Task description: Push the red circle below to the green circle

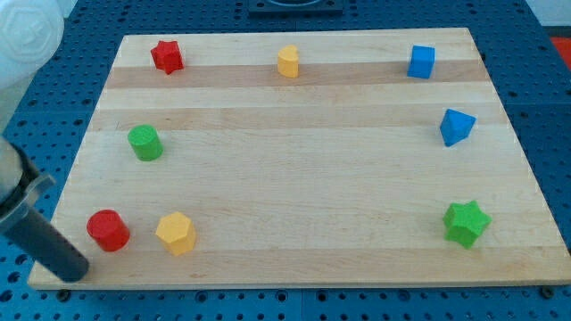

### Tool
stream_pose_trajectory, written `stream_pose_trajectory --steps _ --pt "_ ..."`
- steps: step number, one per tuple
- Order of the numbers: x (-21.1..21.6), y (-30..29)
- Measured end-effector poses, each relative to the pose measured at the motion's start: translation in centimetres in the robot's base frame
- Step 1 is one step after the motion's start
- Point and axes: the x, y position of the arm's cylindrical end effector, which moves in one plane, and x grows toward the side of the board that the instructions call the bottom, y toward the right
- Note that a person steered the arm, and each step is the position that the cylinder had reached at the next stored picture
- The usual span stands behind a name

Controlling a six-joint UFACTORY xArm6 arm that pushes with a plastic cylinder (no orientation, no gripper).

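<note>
My tip (76,272): a plain dark rod with no jaws, so it neither opens nor closes and holds nothing; its end sits at the view's bottom left, at the board's lower-left corner, touching no block.
Tip and red circle: the tip is just to the view's lower left of the red circle (108,230), with a small gap between them.
Red circle: upright near the board's bottom-left corner, straight down the view from the green circle (144,142) but well apart from it, slightly further to the view's left.
Yellow hexagon (176,233): just to the view's right of the red circle, near it but not touching.
Green star (467,222): near the bottom right of the board, far across from the tip.
Green circle: standing alone near the board's left edge, about halfway up the view.
Blue wedge-shaped block (456,126): by the right edge, up the view from the green star.
Red star (166,55): top-left corner area of the board.
Yellow rounded block (287,61): along the top edge, about the middle; its exact shape is hard to make out.
Blue cube (421,61): top edge, toward the view's right.
Wooden board (312,178): carries all the blocks and lies on a blue perforated table (549,107).
</note>
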Motion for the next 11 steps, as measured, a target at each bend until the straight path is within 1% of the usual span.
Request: stream_pose_trajectory --steps 1,2,3,4,5,6,7,8,9,10,11 --pt "-7.7 1.8" --pt "-8.2 1.9" --pt "-11.4 2.9" --pt "-13.2 3.6" --pt "-13.2 1.8" --pt "-11.4 -5.1" --pt "-9.9 -5.0" --pt "-3.5 -2.6" --pt "-0.6 0.2" --pt "0.3 1.6" --pt "-0.5 8.3"
